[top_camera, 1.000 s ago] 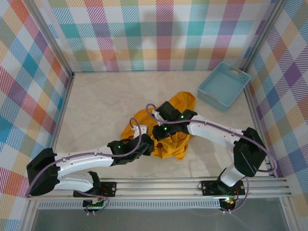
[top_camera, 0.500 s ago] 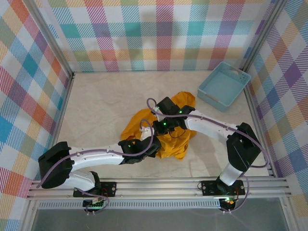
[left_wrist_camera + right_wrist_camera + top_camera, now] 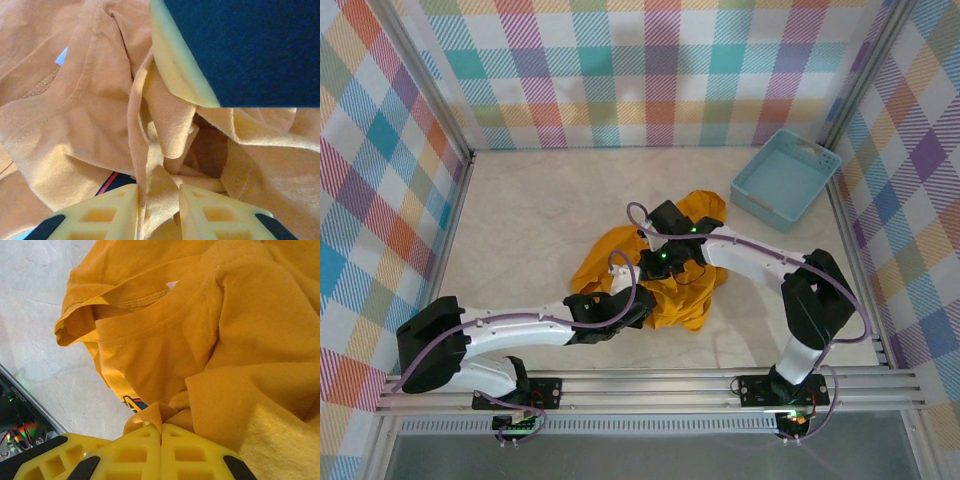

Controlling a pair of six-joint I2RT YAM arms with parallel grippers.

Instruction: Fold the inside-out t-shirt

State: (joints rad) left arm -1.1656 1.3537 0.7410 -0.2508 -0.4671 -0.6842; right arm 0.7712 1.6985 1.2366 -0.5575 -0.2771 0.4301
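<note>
The inside-out t-shirt, mustard-orange, lies crumpled in the middle of the table. My left gripper reaches into its near left side. In the left wrist view a raised fold of the t-shirt lies in the narrow gap of the left gripper, not yet pinched. My right gripper sits over the heap's centre. The right wrist view shows the right gripper shut, a small pinch of the t-shirt at its tips. A bit of dark lettering peeks out below a hem.
A light blue basket stands at the back right, against the checked wall. Pale table surface spreads left of and behind the shirt. The metal rail with both arm bases runs along the near edge.
My left arm has pushed right, further into the shirt, and its jaws have narrowed around a fold. The right gripper has drawn slightly inward over the heap, still shut.
</note>
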